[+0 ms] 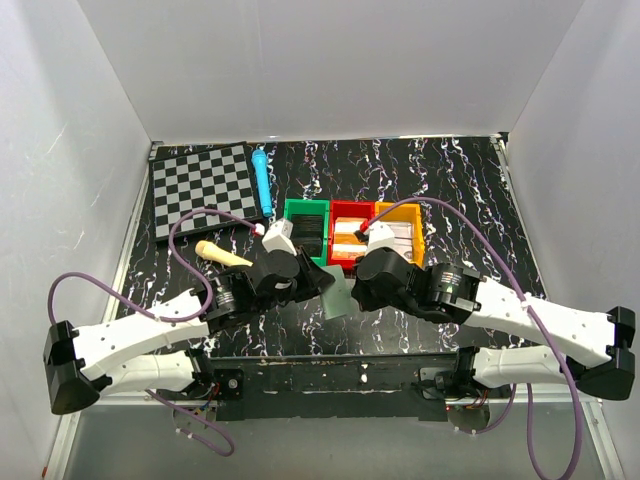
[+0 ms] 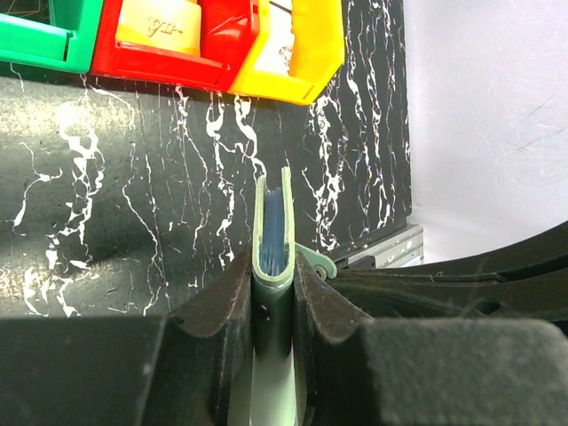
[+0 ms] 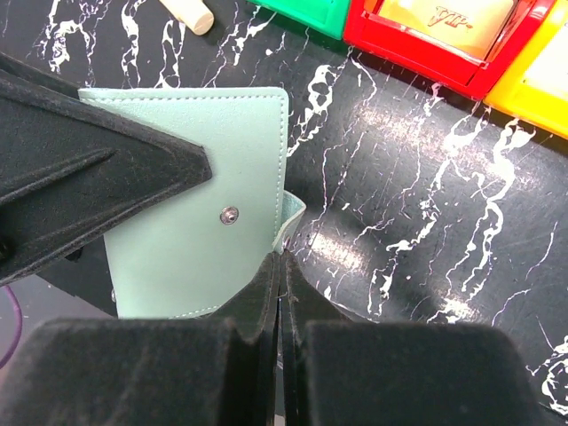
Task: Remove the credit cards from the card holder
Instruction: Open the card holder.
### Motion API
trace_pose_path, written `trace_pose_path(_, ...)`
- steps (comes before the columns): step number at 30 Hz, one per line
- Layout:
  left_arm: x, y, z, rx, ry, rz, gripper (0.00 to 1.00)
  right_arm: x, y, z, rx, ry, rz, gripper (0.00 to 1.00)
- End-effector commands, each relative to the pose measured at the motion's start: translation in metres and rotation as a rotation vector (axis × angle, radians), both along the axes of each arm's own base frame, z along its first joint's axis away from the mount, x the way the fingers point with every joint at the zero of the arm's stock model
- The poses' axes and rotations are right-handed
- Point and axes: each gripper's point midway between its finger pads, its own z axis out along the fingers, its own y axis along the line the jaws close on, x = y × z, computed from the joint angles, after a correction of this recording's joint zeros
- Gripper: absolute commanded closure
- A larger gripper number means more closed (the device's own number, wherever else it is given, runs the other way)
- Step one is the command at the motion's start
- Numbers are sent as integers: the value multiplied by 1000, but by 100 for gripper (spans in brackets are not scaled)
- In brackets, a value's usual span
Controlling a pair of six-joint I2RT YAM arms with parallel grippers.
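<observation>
Your black, white-veined bench [image 1: 470, 190] carries a chessboard [image 1: 205, 190] at its far left corner. To the right of that stand three bins side by side: a green bin [image 1: 305, 222], a red bin [image 1: 349, 238] and a yellow bin [image 1: 402, 236]. Cards [image 3: 448, 19] lie in the red and yellow ones.

Both arms reach in and meet just in front of the bins. Between them is the card holder [image 3: 191, 177], pale green, closed and held on edge near the middle of the bench. Your left fingers [image 2: 248, 282] are clamped on it, one on each face. From that wrist you look along its edge and see dark blue between the two covers. Your right fingers [image 3: 277, 275] are pressed together, their tips right at the holder's small side tab [image 3: 293, 209]. You cannot tell whether they pinch it.

A blue pen [image 1: 263, 182] lies beside the chessboard's right edge, and a tan cone [image 1: 222, 254] lies near the left arm's wrist. A small metal stud [image 3: 230, 214] sits on the holder's face.
</observation>
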Motion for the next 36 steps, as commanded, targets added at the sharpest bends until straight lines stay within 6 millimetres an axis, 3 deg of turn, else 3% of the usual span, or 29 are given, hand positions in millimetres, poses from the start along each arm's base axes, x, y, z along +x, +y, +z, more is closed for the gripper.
trace_pose_path(1,3,7,9,-27,-16,36,100,1,-3,5,19,-18,3,99)
trace_pose_path(5,2,6,12,-30,-31,14,100,1,-4,7,38,-9,-3,99)
trace_pose_path(12,-3,14,22,-139,-109,-2,100,10,-37,5,82,13,-83,96)
trace_pose_path(13,-4,15,23,-157,-127,-9,100,9,-40,8,89,2,-78,84)
trace_pose_path(15,-6,21,29,-189,-170,-16,100,8,-43,20,122,-27,-55,50)
trace_pose_path(16,-6,24,30,-194,-192,-17,100,7,-43,27,141,-41,-38,41)
trace_pose_path(18,-6,28,29,-189,-232,-25,100,2,-38,44,202,-59,4,31)
trace_pose_path(21,-7,29,34,-198,-288,-46,100,-5,-28,63,284,-62,62,23)
trace_pose_path(24,-10,24,38,-199,-332,-90,100,-12,-14,73,326,-42,119,22)
trace_pose_path(29,-17,12,45,-225,-344,-160,100,-11,1,65,296,-13,154,29)
trace_pose_path(36,-23,22,48,-294,-365,-156,100,-10,-1,51,280,-5,146,36)
